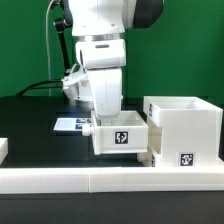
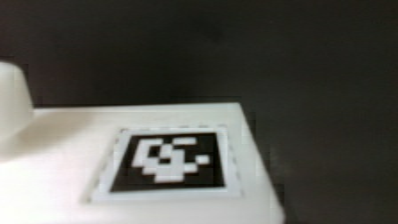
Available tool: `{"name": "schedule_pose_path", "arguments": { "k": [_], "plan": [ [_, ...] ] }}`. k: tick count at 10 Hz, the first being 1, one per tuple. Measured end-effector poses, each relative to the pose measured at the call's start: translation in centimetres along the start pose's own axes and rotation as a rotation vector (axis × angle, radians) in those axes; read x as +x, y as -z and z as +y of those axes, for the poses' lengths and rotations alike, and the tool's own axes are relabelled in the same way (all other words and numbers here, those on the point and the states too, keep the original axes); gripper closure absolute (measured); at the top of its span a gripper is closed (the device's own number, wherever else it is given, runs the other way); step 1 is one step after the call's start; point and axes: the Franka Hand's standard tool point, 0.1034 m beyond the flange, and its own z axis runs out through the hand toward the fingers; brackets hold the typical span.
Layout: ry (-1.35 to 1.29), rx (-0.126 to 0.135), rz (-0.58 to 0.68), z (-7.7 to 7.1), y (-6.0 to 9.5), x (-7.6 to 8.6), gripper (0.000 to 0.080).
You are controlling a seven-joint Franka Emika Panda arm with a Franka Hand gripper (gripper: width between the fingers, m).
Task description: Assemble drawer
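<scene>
The small white drawer tray (image 1: 120, 137), with a black-and-white tag on its near face, is held up off the black table by my gripper, just at the exterior view's left side of the large white casing (image 1: 185, 122). The casing carries a tag low on its near face. My gripper (image 1: 102, 122) reaches straight down onto the tray's left part. Its fingertips are hidden by the hand and the tray wall. The wrist view is blurred and shows a white surface with a tag (image 2: 169, 160) very close, and no fingers.
A long low white rail (image 1: 100, 181) runs along the table's near edge. The marker board (image 1: 68, 124) lies flat behind the arm. A white part (image 1: 3, 150) shows at the exterior view's far left edge. A cable hangs behind the arm.
</scene>
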Motion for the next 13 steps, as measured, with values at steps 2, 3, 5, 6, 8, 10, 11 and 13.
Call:
{"name": "schedule_pose_path", "arguments": {
  "k": [2, 3, 5, 6, 8, 10, 11, 13],
  "plan": [
    [-0.001, -0.004, 0.003, 0.27, 0.07, 0.40, 0.0758],
    [-0.006, -0.003, 0.004, 0.29, -0.01, 0.59, 0.0758],
    [-0.007, -0.001, 0.005, 0.24, -0.10, 0.71, 0.0758],
    [-0.007, -0.001, 0.005, 0.24, -0.10, 0.72, 0.0758],
    [-0.010, 0.001, 0.006, 0.22, -0.20, 0.90, 0.0758],
    [-0.011, 0.016, 0.007, -0.07, -0.50, 0.89, 0.0758],
    [-0.011, 0.036, 0.008, -0.28, -0.56, 0.87, 0.0758],
    [-0.011, 0.034, 0.008, -0.26, -0.57, 0.88, 0.0758]
  ]
}}
